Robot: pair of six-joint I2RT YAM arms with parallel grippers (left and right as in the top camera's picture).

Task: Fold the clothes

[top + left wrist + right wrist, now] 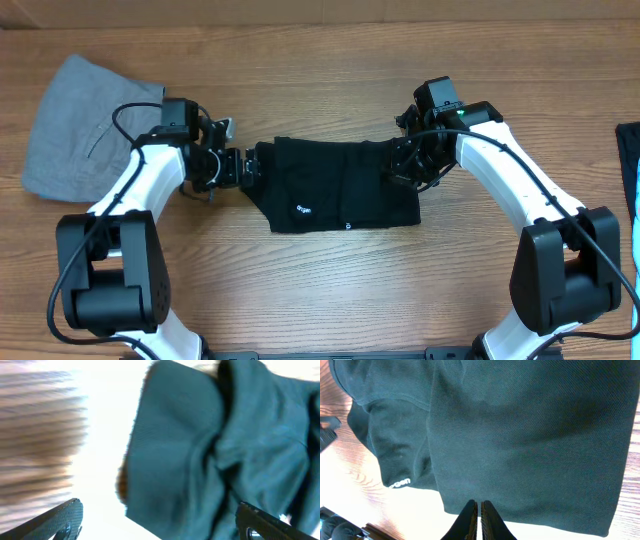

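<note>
1. The clothes (340, 195) are a black garment lying on the wooden table (330, 300), to the right of the grey trousers (75, 125) and well apart from them. They are gathered into a rough, wide rectangle with creases down the middle.
2. A white logo print (303, 210) sits on the part of the garment nearer the grey trousers. A second small white mark (347, 225) is on its near edge.
3. The left gripper (159, 510) is between the grey trousers and the clothes, right at the garment edge that faces the trousers. Its jaws are spread wide. In the left wrist view one finger (60, 519) is over bare table and the other is over the cloth, with a bunched fold of fabric between them. That view is blurred, so I cannot tell whether either finger touches the cloth.
4. The right gripper (479, 505) is at the garment end farthest from the grey trousers, over the cloth near one of its edges. Its jaws are pressed together, with no gap showing. I cannot tell whether any cloth is nipped at the tips.
5. The grey trousers lie flat, and the left arm's cable crosses over their near corner.
</note>
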